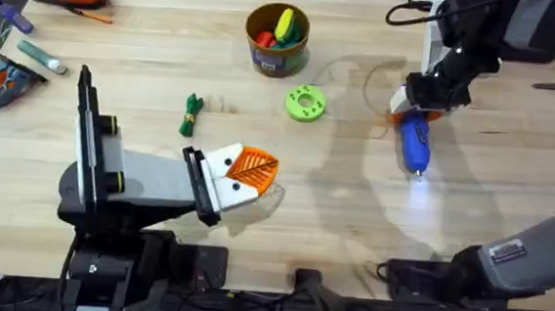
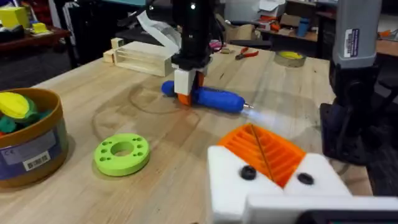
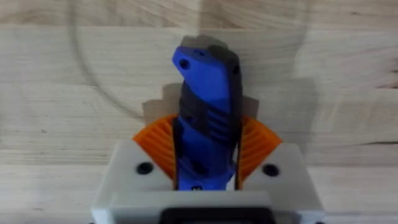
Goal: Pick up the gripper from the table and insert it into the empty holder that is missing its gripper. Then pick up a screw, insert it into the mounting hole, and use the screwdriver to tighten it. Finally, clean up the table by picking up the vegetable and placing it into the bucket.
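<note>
Nearest the camera, the left gripper (image 1: 253,169) sits raised over the near table, orange pads pressed together, holding nothing. Right gripper (image 1: 420,109) is clamped on the screwdriver (image 1: 414,139) at far right, tip lit and near the wood. Looks like the screwdriver step; next it needs carrying to the mount. Vegetable (image 1: 190,114) lies left of the green ring (image 1: 306,103), bucket (image 1: 277,40) beyond.

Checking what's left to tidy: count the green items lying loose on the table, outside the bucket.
2. The vegetable lies left of centre, beyond the left tool. The flat green ring lies in front and slightly right of the bucket. More green toys sit inside the bucket.
</note>
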`<state>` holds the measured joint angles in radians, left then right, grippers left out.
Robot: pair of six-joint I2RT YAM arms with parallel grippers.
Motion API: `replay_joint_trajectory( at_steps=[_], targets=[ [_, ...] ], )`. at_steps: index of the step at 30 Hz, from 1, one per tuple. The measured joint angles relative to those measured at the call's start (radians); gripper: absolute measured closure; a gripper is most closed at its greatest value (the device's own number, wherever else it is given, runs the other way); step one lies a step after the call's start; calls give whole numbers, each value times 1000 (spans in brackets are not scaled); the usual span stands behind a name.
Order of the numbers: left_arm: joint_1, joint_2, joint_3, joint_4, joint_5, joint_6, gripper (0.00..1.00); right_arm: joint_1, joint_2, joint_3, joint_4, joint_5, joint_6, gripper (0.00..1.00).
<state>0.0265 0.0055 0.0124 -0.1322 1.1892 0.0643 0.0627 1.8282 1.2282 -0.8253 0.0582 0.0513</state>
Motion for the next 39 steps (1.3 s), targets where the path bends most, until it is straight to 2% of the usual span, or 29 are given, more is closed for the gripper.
replay_joint_trajectory(
  at_steps=[2, 6, 7, 20, 26, 31, 39],
  targets=[
    [0, 0, 0, 0, 0, 0, 985, -1, 1, 0, 1, 1, -2, 737],
    [0, 0, 0, 0, 0, 0, 985, -1, 8, 0, 3, 1, -4, 966],
    [0, 0, 0, 0, 0, 0, 985, -1, 8, 0, 3, 1, -3, 980],
    [0, 0, 0, 0, 0, 0, 985, -1, 8, 1, -6, 1, -3, 979],
    [0, 0, 0, 0, 0, 0, 985, -1, -8, 15, -89, -17, -3, 979],
    [0, 0, 0, 0, 0, 0, 985, 2, -115, 58, -101, -49, -3, 979],
    [0, 0, 0, 0, 0, 0, 985, 55, -407, 87, -49, -67, -3, 979]
  ],
)
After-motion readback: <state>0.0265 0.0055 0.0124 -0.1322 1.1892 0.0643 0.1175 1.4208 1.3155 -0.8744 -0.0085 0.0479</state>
